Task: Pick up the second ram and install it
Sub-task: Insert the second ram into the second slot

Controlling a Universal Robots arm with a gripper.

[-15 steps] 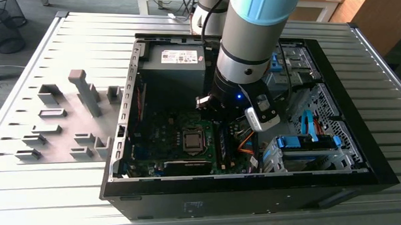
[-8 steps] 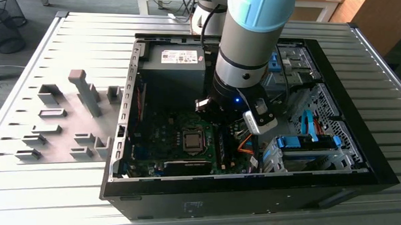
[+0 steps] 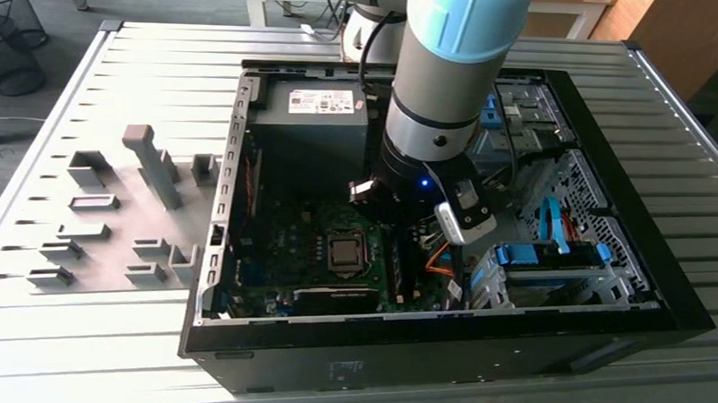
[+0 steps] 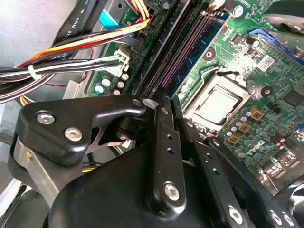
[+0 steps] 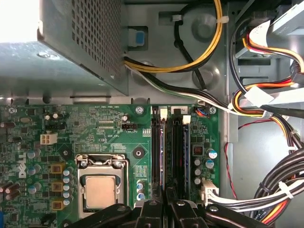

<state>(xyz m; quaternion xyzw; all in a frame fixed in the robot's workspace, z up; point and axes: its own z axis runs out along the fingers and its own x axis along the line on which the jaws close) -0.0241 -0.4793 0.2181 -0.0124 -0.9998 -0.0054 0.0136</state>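
Slatted metal table (image 3: 160, 69), open computer case (image 3: 642, 292) lying on it, arm (image 3: 440, 106) reaching down inside.

- Second ram (image 5: 164, 147): in the first wrist view, a thin blue-green strip standing on edge in the slot bank (image 5: 176, 142), just beside the processor socket (image 5: 100, 190) on its cable side. It looks set in or onto its slot. Cannot tell whether it is fully seated.
- Gripper (image 5: 166, 192): fingers drawn narrow. The strip runs straight into the gap between them, so I read the pincer as closed on the middle of the stick. In the second wrist view the gripper (image 4: 167, 102) lines up with the slots, the socket (image 4: 216, 102) off to one side.
- Pale slot clips (image 5: 164, 114) at one end, away from the fingers. Latched or not: cannot tell.
- Cable bundle (image 5: 266, 199): beyond the slots from the socket, near but apart from the fingers.
- Grey holder blocks (image 3: 157, 163): out on the table, well away from the socket.

Risks, as judged:
- The grip sits near the middle only, so the stick could go in tilted and jam.
- A push with the notch off line would load the motherboard (image 5: 95, 128) and flex it.
- Unlatched clips would leave the stick loose.
- The cables could snag a finger.
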